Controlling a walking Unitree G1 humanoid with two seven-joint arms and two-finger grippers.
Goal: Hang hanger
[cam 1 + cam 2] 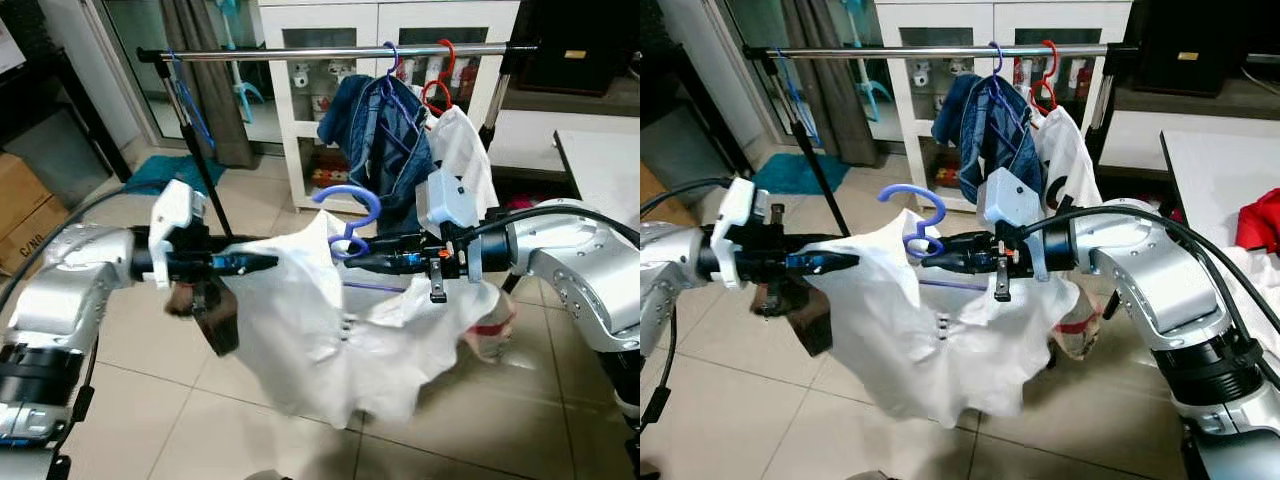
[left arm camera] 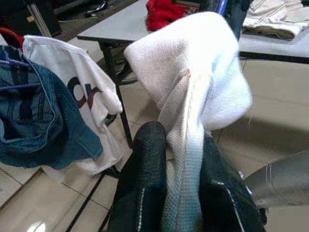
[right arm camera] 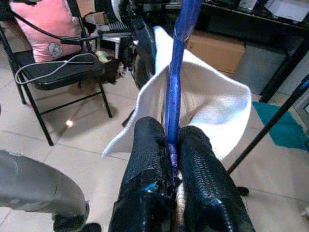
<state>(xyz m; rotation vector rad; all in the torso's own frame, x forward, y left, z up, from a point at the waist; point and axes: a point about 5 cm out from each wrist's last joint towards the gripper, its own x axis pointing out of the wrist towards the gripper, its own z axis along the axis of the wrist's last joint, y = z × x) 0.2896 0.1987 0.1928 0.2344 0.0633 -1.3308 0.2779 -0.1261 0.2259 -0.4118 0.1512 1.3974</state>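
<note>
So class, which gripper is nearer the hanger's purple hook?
Right. The right gripper clamps the hanger just beside the hook; the left gripper pinches the white shirt farther to the left.

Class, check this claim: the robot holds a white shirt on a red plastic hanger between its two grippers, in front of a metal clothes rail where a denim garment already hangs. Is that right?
One detail is wrong: the hanger in the white shirt is a blue plastic hanger, not red. The right wrist view shows the right gripper shut on its blue bar; the left gripper pinches the shirt. The metal clothes rail and denim garment are as stated.
</note>
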